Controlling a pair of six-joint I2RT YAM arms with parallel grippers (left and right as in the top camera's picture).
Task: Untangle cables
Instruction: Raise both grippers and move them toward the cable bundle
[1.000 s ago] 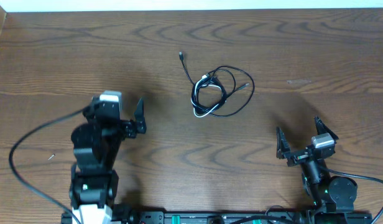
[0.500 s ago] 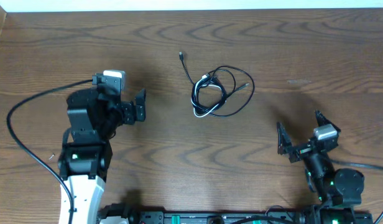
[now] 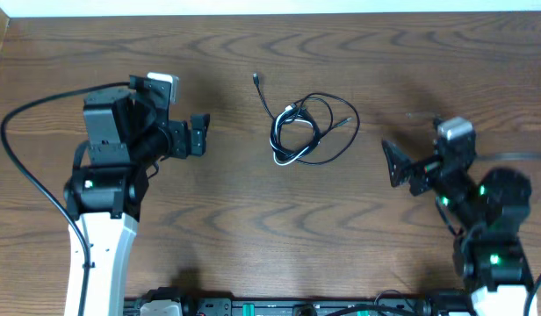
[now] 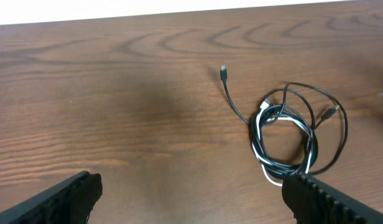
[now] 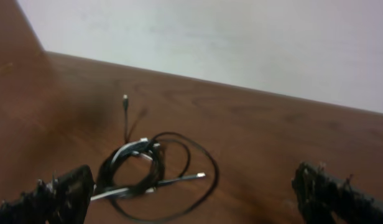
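table (image 3: pixel 385 53): dark wood grain | cables (image 3: pixel 297 136): tangled coil, lying mid-table

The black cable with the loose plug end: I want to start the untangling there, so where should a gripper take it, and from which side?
Grip the straight tail just behind the plug, coming down from above on the left gripper's side. That stretch lies alone on the bare table, clear of the coil, so the gripper would likely close on one strand only.

The cables (image 3: pixel 301 136) lie coiled on the table (image 3: pixel 385 53), between the left hand (image 3: pixel 202 135) and right hand (image 3: pixel 391 164), touching neither.
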